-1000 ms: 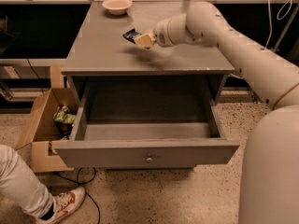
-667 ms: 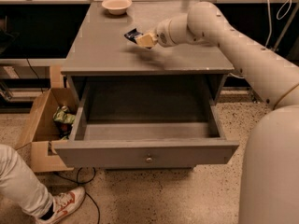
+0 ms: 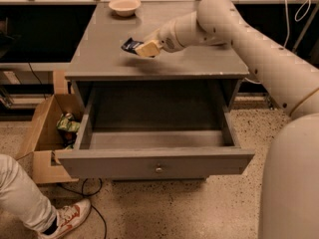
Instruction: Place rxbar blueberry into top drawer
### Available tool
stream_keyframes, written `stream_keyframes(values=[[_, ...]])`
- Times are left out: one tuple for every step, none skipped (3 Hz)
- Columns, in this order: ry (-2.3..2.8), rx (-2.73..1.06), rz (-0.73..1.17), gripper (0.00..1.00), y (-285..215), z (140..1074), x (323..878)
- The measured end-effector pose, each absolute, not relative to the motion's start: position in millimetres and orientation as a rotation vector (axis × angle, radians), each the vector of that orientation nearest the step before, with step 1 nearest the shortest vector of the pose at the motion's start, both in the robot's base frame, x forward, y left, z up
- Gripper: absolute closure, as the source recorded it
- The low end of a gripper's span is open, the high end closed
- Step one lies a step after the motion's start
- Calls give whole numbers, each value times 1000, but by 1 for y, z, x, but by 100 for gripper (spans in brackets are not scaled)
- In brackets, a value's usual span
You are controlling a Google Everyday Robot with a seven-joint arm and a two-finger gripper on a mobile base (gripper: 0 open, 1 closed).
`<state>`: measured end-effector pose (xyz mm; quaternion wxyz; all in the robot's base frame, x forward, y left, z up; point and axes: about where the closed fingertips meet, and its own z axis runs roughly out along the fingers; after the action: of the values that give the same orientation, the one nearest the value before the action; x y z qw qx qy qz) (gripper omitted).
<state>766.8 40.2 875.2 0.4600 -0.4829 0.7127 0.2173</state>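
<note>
The rxbar blueberry (image 3: 131, 45), a small dark blue bar, is held in my gripper (image 3: 143, 49) above the grey cabinet top (image 3: 109, 59), left of the middle. The gripper's tan fingers are shut on the bar's right end. The bar now hangs closer to the cabinet's front edge. The top drawer (image 3: 154, 163) is pulled wide open below, its grey front panel with a small round knob (image 3: 158, 170) facing me. Its inside looks empty.
A pale bowl (image 3: 124, 6) stands at the back of the cabinet top. A brown cardboard box (image 3: 42, 133) with a green packet in it sits on the floor at the left. A person's leg and shoe (image 3: 65, 218) are at the lower left.
My gripper has carried the bar a little toward the cabinet's front edge. The drawer has not moved.
</note>
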Motion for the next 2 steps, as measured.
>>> stream_keyframes(values=[[1691,-1372,555,100,63,880,713],[1659,-1476,574,100,76,873,667]])
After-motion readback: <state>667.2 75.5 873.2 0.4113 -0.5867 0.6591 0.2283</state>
